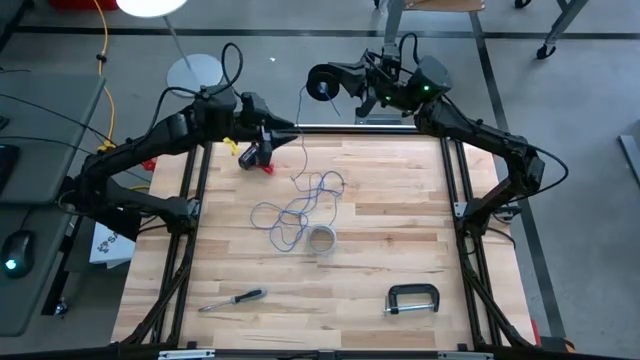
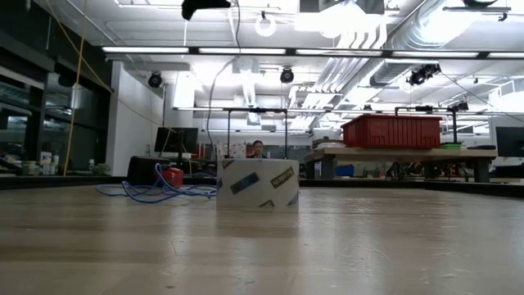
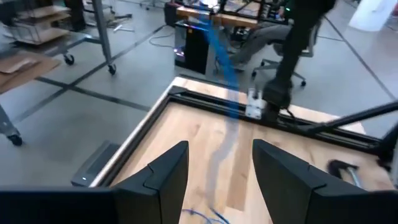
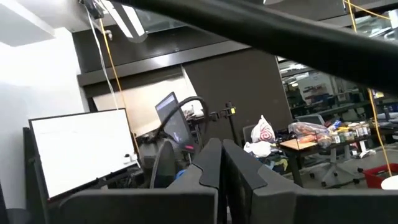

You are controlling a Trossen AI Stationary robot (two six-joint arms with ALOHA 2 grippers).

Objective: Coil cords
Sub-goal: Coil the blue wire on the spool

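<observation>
I see the blue cord [image 3: 219, 46] running between my left gripper [image 3: 219, 171]'s spread jaws, at the table [image 1: 400, 250]'s far edge; right gripper [image 4: 221, 165] jaws pressed together.

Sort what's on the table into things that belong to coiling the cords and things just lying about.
Part of the job:
blue cord, loose tangle mid-table
the same blue cord, running up to the raised right gripper
left gripper, open above the table's far edge

Lying about:
tape roll
screwdriver
C-clamp
red clip

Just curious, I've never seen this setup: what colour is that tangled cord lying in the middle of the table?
Blue. The cord shows best in the high view.
</observation>
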